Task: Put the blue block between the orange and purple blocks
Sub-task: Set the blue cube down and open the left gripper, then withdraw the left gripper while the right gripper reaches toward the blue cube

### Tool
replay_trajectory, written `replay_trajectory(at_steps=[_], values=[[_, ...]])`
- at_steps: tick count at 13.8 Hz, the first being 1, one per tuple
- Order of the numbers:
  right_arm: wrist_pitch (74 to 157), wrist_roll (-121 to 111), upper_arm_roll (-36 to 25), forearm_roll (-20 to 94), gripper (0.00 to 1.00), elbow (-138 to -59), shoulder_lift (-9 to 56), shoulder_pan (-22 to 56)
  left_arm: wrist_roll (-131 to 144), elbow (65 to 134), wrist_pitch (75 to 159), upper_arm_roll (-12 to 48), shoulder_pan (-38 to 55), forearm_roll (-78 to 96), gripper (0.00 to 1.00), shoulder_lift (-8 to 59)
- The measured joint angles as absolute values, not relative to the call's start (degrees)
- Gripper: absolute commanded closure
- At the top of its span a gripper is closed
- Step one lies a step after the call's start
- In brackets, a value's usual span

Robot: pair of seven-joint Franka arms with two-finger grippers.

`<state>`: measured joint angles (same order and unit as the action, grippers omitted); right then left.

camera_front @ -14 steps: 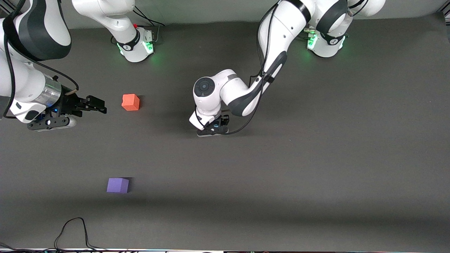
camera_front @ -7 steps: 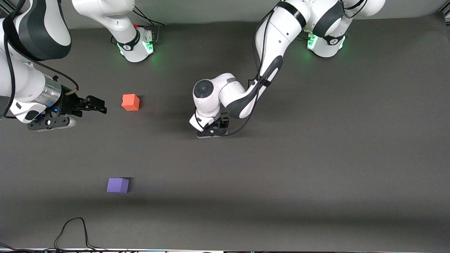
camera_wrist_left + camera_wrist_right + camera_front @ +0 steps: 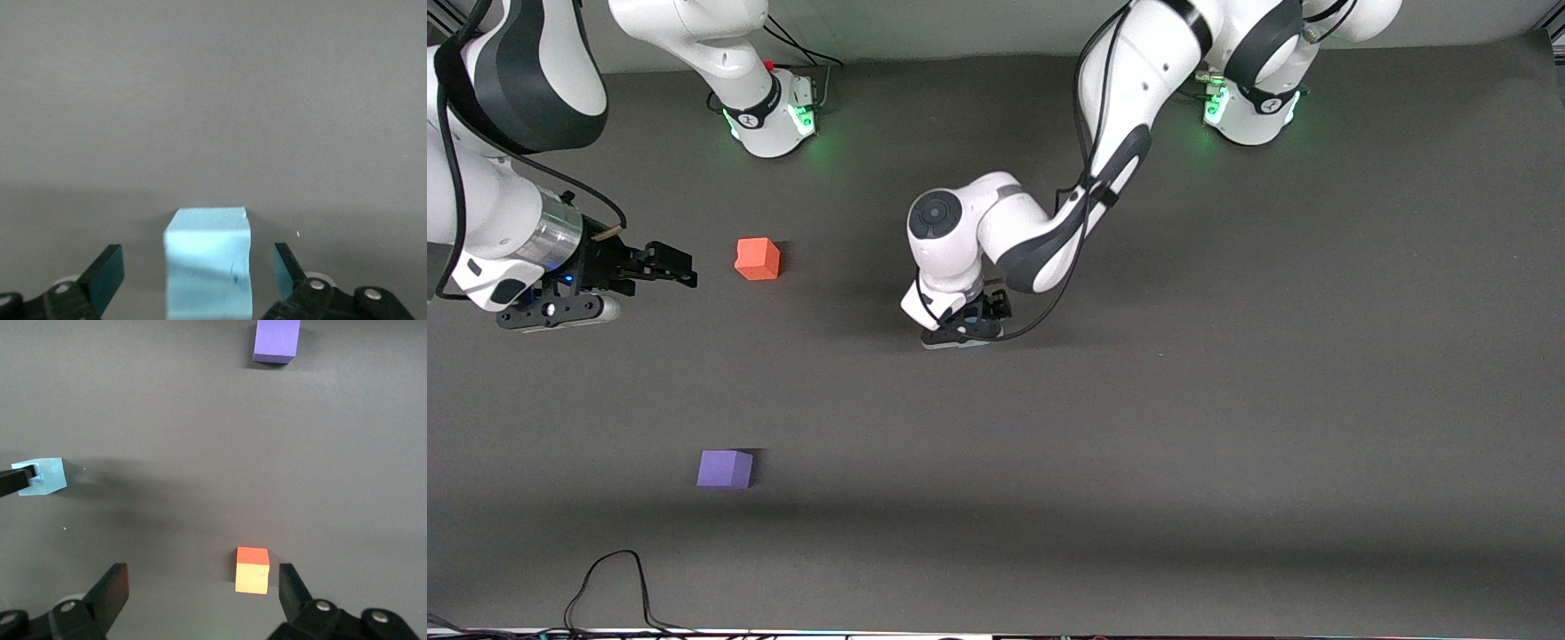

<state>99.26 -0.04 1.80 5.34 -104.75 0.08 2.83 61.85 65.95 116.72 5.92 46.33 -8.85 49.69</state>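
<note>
No text, label, brand, number or sign can be read anywhere in these views. The cubes' faces are plain, the dark table top carries no markings, and whatever small markings sit on the arms' bases are too small to make out.

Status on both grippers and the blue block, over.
Left gripper open astride blue block, gaps both sides. Right gripper open, waiting beside orange block. Purple block nearer camera. Nothing between them.
</note>
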Motion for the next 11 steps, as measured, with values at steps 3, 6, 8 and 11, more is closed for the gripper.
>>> replay_trajectory(at_steps=[3, 6, 8, 11], values=[[99.27, 2.39, 1.88, 5.4, 0.0, -104.66, 0.08, 5.28, 53.27, 66.94, 110.47, 5.3, 39.46, -1.5, 0.0, 42.26], [99.9, 13.43, 2.12, 5.53, 0.0, -103.51, 0.23, 13.5, 40.85, 74.98, 109.37, 5.06, 26.11, 2.35, 0.0, 33.71], [100.43, 27.32, 2.41, 5.53, 0.0, -100.26, 2.14, 22.41, 31.63, 83.45, 109.16, 5.04, 17.52, 3.23, 0.0, 27.12], [101.15, 45.65, 2.75, 5.43, 0.0, -90.4, 9.97, 34.29, 21.59, 95.12, 109.04, 4.77, 8.57, 1.88, 0.0, 16.88]])
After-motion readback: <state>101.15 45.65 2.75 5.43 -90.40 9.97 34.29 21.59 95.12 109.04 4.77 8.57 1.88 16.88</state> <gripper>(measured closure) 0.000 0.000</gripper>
